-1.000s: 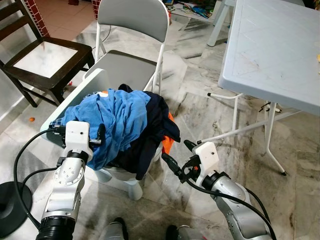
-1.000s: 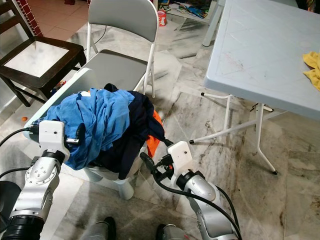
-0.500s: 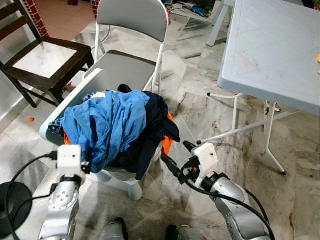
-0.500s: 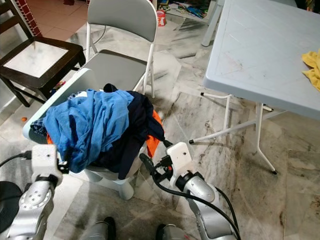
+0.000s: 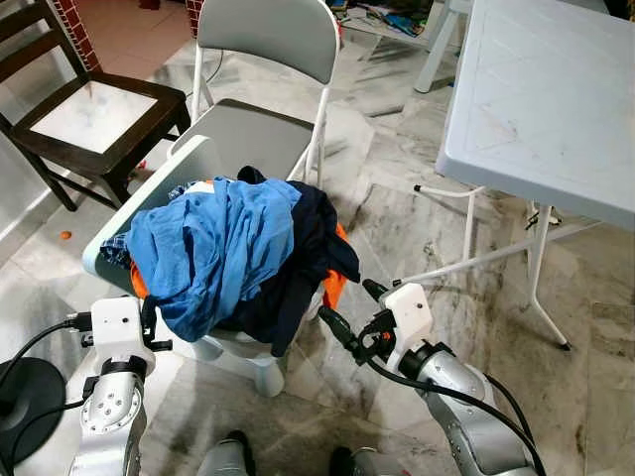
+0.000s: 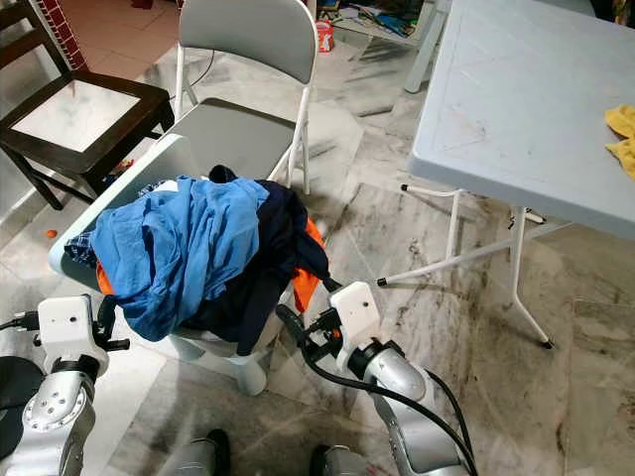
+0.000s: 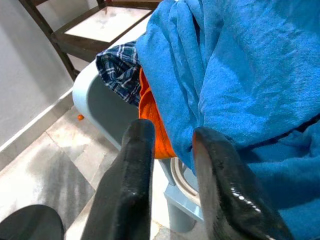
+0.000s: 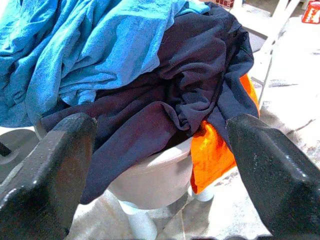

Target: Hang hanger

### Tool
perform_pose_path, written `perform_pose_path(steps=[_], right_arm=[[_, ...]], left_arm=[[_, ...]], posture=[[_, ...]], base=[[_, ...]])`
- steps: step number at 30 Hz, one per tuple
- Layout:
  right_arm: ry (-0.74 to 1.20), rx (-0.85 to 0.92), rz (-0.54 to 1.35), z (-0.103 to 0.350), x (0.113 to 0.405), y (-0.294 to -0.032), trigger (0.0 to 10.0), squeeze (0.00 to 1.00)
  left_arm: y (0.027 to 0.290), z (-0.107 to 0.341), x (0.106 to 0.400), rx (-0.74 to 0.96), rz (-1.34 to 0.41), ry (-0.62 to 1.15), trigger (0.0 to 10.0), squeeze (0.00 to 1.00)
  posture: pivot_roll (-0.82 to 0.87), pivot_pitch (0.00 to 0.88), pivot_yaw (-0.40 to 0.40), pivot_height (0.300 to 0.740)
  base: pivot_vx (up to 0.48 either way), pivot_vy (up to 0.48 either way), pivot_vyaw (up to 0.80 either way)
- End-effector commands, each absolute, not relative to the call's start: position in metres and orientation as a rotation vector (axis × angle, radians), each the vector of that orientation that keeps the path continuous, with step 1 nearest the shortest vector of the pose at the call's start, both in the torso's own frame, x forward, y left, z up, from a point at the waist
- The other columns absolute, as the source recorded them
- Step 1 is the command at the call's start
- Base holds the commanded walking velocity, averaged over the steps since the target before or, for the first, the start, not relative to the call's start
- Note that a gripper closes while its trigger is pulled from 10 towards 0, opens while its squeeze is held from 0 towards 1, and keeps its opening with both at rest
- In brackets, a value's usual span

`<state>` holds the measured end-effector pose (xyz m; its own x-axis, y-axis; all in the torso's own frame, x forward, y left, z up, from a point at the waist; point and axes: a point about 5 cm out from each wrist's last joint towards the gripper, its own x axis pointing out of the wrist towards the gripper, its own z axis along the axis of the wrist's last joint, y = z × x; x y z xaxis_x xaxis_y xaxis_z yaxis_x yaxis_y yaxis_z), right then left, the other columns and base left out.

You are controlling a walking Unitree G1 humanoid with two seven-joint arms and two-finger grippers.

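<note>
Robot stands over a pale plastic chair (image 5: 194,164) heaped with clothes: blue shirt (image 5: 220,248) on top, navy garment (image 5: 308,258) toward the robot's right, orange cloth (image 5: 334,286) peeking below, plaid scrap (image 7: 119,65) at the left edge

No hanger can be made out; if one is here, the pile hides it

Left gripper (image 7: 172,145) sits low beside the heap's left edge, fingers a narrow gap apart, holding nothing, tips just short of the blue shirt's hem

Right gripper (image 5: 347,317) sits by the chair's right front corner, fingers spread wide, empty, aimed at the navy garment

Grey folding chair (image 5: 260,40), dark wooden chair (image 5: 94,99) and folding table (image 5: 541,94) stand behind and to the sides

Judgement: early step, search or approach; nothing picked up yet. Next move likely calls for finding the hanger, perhaps lifting or parting the clothes, then gripping it
</note>
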<state>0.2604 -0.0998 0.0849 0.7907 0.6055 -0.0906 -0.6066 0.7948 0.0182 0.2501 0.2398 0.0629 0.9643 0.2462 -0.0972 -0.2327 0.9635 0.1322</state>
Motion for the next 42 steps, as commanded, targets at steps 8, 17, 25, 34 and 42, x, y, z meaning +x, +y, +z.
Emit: perform_pose_path(steps=[8,17,25,34,42], right_arm=[[0.107,-0.023,0.65,0.081,0.26,-0.101,10.0,0.0],[0.107,-0.026,0.647,0.08,0.26,-0.102,10.0,0.0],[0.107,-0.03,0.645,0.08,0.261,-0.103,10.0,0.0],[0.108,-0.03,0.644,0.08,0.261,-0.102,10.0,0.0],[0.109,-0.034,0.637,0.08,0.261,-0.103,10.0,0.0]], left_arm=[[0.219,0.101,0.261,0.19,0.126,-0.128,0.0,0.0],[0.207,0.1,0.257,0.24,0.027,-0.146,0.3,0.93],[0.202,0.087,0.252,0.202,-0.026,-0.108,10.0,1.0],[0.207,0.07,0.248,0.203,-0.039,-0.013,10.0,1.0],[0.209,0.053,0.248,0.214,-0.025,0.074,10.0,1.0]], posture=[[0.04,0.212,-0.06,0.74],[0.04,0.213,-0.06,0.74],[0.04,0.213,-0.061,0.74],[0.04,0.213,-0.056,0.74],[0.03,0.21,-0.056,0.74]], base=[[0.0,0.0,0.0],[0.0,0.0,0.0],[0.0,0.0,0.0],[0.0,0.0,0.0],[0.0,0.0,0.0]])
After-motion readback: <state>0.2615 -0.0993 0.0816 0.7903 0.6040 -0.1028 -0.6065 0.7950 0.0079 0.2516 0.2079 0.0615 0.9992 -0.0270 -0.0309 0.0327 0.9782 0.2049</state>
